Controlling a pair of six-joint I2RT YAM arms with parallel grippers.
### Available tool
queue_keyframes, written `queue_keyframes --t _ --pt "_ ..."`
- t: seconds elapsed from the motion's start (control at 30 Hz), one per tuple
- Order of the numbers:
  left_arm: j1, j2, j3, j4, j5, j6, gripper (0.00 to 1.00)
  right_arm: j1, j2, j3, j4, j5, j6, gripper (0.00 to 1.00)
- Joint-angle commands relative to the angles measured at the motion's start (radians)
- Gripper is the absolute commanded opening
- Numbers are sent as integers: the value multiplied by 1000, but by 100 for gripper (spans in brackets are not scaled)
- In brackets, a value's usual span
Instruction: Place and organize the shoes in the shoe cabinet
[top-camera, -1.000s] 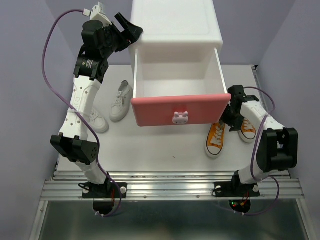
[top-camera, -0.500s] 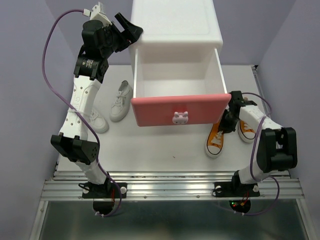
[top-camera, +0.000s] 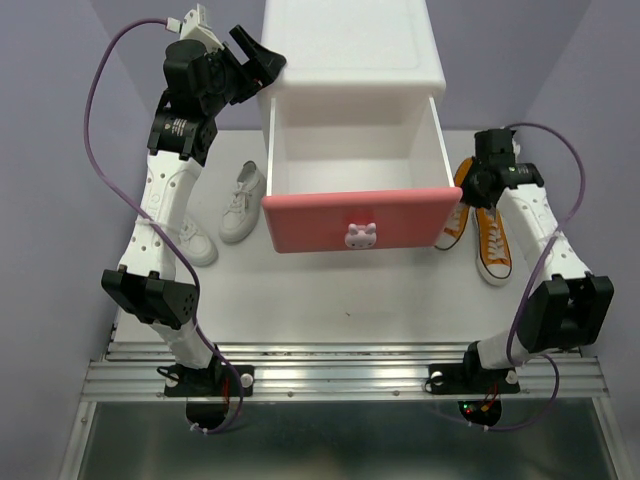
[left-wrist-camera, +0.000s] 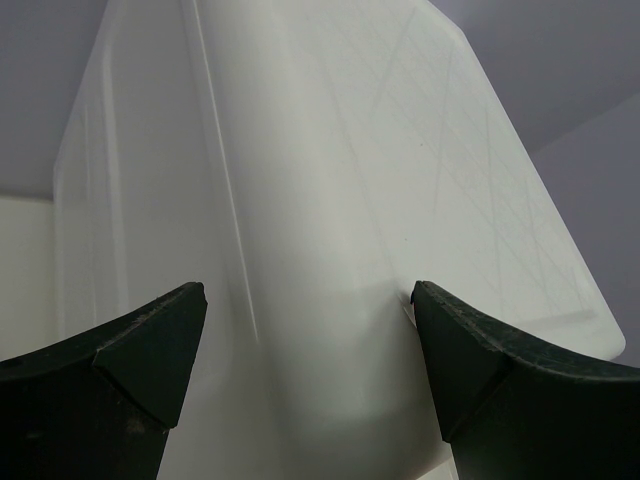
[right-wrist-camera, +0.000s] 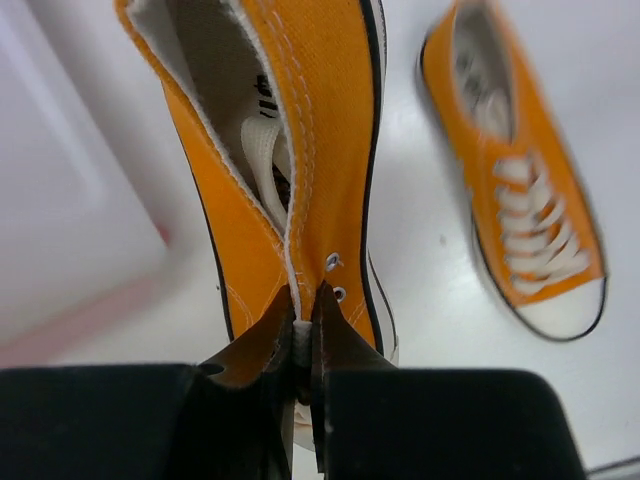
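Note:
The shoe cabinet (top-camera: 350, 50) stands at the back, its upper drawer (top-camera: 355, 221) pulled out with the dark pink front toward me. My right gripper (top-camera: 472, 188) is shut on the side wall of one orange shoe (top-camera: 452, 228), which hangs toe-down just right of the drawer; the wrist view shows the canvas (right-wrist-camera: 290, 150) pinched in my right gripper (right-wrist-camera: 306, 318). The other orange shoe (top-camera: 495, 248) (right-wrist-camera: 530, 210) lies on the table. Two white shoes (top-camera: 243, 203) (top-camera: 190, 243) lie left of the drawer. My left gripper (top-camera: 262, 58) (left-wrist-camera: 310, 330) is open around the cabinet's top left corner (left-wrist-camera: 320, 200).
The open drawer's white interior (top-camera: 350, 150) shows nothing inside. Its right wall (top-camera: 441, 140) is close beside the held shoe. Purple walls close in on both sides, and a metal rail (top-camera: 340, 375) runs along the near edge.
My right gripper closed on the nearer orange shoe, then lifted it back and to the right, beside the drawer's right wall. The left arm has not moved.

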Motion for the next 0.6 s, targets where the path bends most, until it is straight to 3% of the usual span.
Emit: queue_keyframes --t 0.0,0.27,0.37,0.57 --pt "19 80 -49 -326 -66 112 94 -9 -30 261 54 208 24 1" --pt "19 81 -48 -321 -55 111 94 -9 109 896 214 317 -39 1" --pt "19 75 -58 -318 -57 111 94 -9 132 1014 309 276 -28 0" --pt "19 72 -69 -315 -57 108 94 -9 83 966 590 1 59 1"
